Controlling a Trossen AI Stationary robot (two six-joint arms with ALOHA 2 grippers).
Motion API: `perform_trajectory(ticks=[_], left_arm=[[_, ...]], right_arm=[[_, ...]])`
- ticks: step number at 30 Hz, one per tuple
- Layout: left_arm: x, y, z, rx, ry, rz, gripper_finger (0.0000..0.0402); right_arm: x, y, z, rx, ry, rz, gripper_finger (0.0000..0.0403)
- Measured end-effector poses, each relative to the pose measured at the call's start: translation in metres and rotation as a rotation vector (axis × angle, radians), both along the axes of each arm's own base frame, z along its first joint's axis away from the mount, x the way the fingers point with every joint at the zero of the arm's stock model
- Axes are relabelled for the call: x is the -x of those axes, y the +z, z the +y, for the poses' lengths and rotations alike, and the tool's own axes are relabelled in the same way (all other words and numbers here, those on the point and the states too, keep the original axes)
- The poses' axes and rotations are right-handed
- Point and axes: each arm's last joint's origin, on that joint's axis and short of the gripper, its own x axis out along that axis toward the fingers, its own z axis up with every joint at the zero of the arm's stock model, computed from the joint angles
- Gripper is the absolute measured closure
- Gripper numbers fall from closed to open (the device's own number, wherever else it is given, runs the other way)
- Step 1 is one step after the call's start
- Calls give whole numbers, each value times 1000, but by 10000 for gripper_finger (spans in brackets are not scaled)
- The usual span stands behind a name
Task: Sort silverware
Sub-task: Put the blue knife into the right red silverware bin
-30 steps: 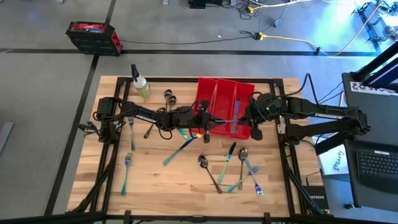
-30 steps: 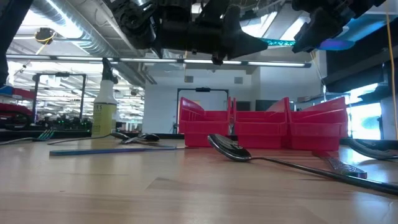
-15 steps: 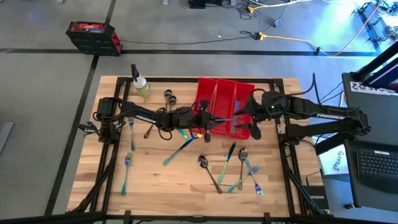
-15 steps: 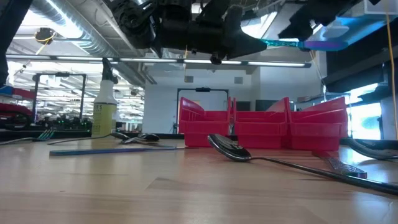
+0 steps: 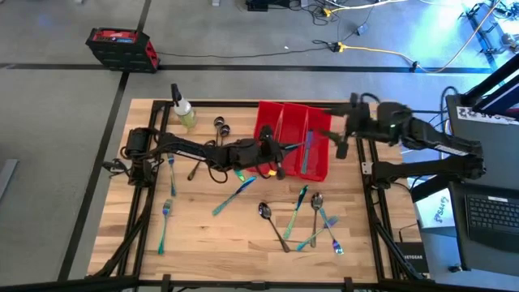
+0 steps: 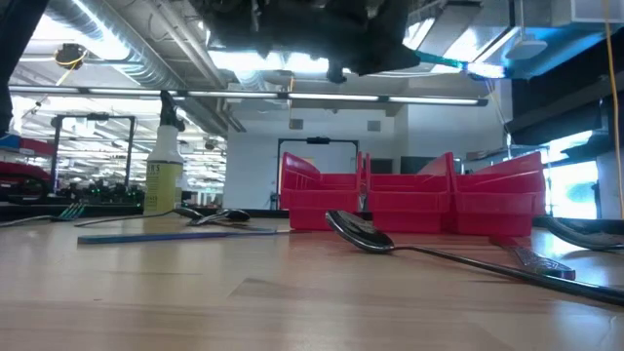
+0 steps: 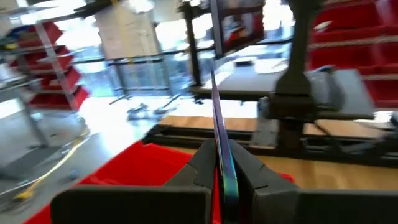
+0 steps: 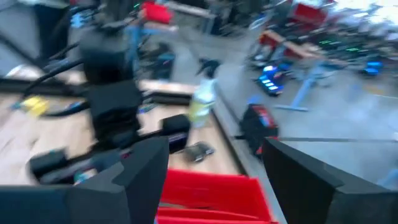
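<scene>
While the left gripper (image 7: 219,180) hangs over the red bins (image 5: 293,138) with its fingers pinched tight on 1 thin iridescent utensil (image 7: 221,143), the sensible move is to line the piece up lengthwise with a single compartment, lower it close and only then let go, so it drops flat instead of bouncing over a divider. Which kind of utensil it is I cannot tell. Off the bins' far side, the right gripper (image 8: 214,165) stands wide apart and empty. More silverware (image 5: 304,215) lies scattered on the wooden table (image 5: 203,235) nearby.
</scene>
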Motion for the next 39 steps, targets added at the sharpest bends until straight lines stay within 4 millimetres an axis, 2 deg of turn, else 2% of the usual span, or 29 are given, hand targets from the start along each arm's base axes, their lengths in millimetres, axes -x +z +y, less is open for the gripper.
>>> perform_trajectory(ticks=[7, 11, 17, 21, 28, 35, 39], left_arm=[[-21, 25, -19, 137, 253, -62, 401], [-47, 21, -31, 152, 283, -57, 401], [-74, 20, -40, 177, 624, -152, 401], [-86, 21, -41, 289, 614, -199, 401], [-111, -6, -42, 304, 590, -147, 401], [-110, -18, -26, 346, 658, -113, 401], [-110, -22, -18, 378, 624, -81, 401]], right_arm=[[35, 23, 3, -24, -74, -80, 164], [51, 23, 5, -31, -115, -96, 164], [65, 24, 6, -25, -149, -110, 164], [66, 22, 5, -22, -172, -96, 164], [65, 21, 5, -53, -189, -93, 164], [66, 17, 5, -73, -193, -66, 164], [66, 17, 5, -75, -192, -59, 164]])
